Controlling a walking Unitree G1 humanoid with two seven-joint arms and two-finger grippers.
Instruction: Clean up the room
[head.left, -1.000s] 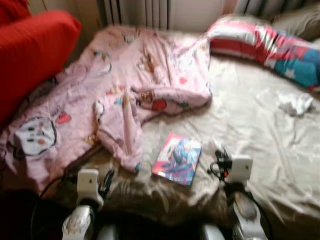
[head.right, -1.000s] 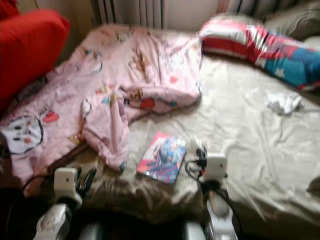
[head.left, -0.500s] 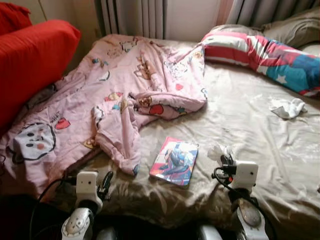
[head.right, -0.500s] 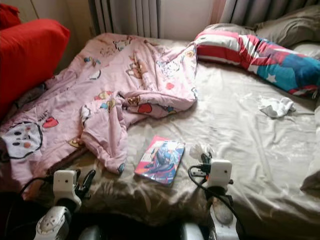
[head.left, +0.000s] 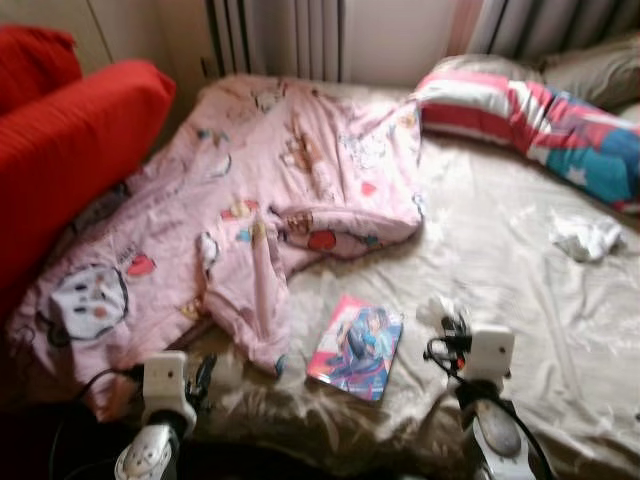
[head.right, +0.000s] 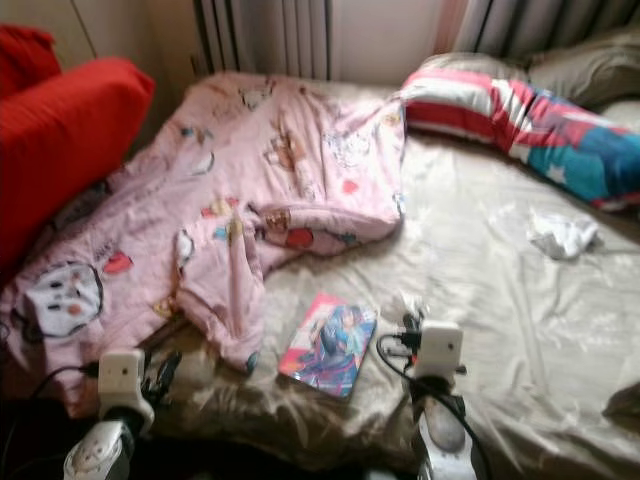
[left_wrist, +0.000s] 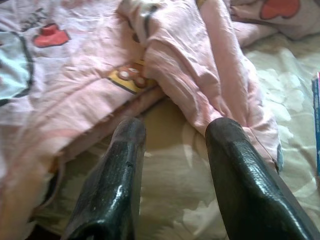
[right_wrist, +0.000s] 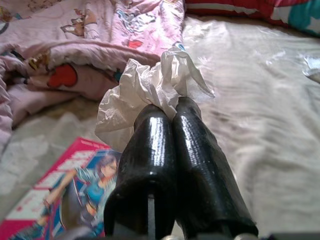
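Observation:
A beige-sheeted bed lies before me. My right gripper is shut on a crumpled white tissue, held low over the sheet near the bed's front edge; the tissue also peeks out ahead of the right wrist. My left gripper is open, hovering over the sheet at the hem of a rumpled pink cartoon-print blanket. A colourful comic book lies flat between the two grippers. Another crumpled white tissue rests on the sheet at the far right.
A red cushion or sofa stands against the bed's left side. A red, white and blue pillow lies at the head, with a grey pillow behind it. Curtains hang along the back wall.
The camera has shifted a little, sliding the scene slightly right and blurring it. Both grippers keep their places in the camera's view; the right stays shut on the tissue.

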